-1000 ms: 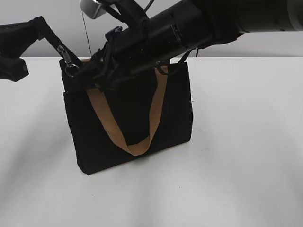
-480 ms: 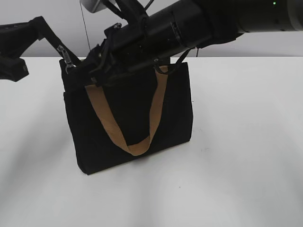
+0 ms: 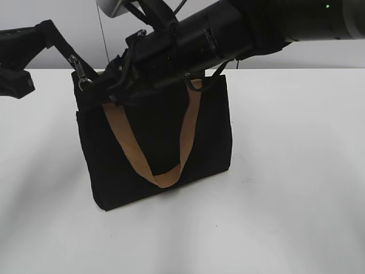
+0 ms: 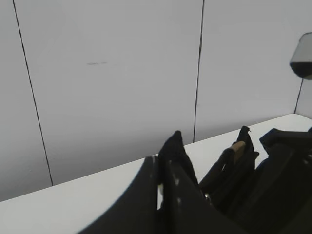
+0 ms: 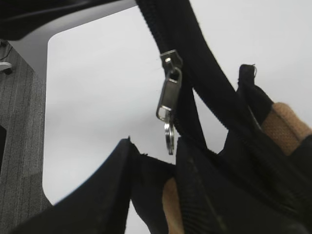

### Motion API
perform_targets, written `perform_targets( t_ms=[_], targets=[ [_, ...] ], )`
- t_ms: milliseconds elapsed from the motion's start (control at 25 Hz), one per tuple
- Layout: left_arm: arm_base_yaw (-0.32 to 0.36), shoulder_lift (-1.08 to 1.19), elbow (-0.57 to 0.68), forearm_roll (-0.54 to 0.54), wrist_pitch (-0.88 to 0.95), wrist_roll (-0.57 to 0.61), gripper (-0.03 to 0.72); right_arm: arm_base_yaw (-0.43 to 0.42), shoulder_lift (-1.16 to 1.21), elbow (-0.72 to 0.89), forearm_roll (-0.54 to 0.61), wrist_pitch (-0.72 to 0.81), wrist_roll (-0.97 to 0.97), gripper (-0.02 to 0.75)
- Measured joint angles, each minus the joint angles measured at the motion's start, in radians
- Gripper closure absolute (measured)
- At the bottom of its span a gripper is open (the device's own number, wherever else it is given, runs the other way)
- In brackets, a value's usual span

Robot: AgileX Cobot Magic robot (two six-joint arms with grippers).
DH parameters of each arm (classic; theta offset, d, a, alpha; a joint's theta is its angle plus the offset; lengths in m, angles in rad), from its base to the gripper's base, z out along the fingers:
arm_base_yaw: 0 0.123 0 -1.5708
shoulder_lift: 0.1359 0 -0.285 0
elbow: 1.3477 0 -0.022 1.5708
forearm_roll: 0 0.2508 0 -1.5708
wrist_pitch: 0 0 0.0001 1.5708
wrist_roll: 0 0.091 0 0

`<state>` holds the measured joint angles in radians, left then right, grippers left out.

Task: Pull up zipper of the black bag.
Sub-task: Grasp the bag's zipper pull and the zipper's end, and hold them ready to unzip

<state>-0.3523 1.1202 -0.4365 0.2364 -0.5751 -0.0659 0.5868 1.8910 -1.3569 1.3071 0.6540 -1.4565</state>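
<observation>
Exterior view, for you: black bag [image 3: 159, 142] stands upright on white bench, left of centre, near far edge, tan handle [image 3: 154, 154] hanging down front. Left gripper [image 3: 57, 40] pinches end of bag's black zipper tape, pulling it taut. Right gripper [image 3: 117, 85] sits at top edge just beside silvery pull tab [image 5: 168, 95]; its claw is partly open and closing. Tab and ring dangle free in right wrist view.

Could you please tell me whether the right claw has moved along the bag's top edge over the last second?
No. The right claw has barely moved, judged against the tan handle; the bag stays put.
</observation>
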Motion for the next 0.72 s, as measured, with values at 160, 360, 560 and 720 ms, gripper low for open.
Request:
perform_targets(
  t_ms=[160,360,560,720],
  targets=[
    [0.000,0.000,0.000,0.000,0.000,0.000,0.686,0.000,0.019,0.000,0.002,0.013,0.000,0.494],
    [0.000,0.000,0.000,0.000,0.000,0.000,0.686,0.000,0.023,0.000,0.047,0.013,0.000,0.494],
    [0.000,0.000,0.000,0.000,0.000,0.000,0.686,0.000,0.023,0.000,0.076,0.001,0.000,0.496],
    [0.000,0.000,0.000,0.000,0.000,0.000,0.686,0.000,0.023,0.000,0.080,-0.005,0.000,0.622]
  ],
)
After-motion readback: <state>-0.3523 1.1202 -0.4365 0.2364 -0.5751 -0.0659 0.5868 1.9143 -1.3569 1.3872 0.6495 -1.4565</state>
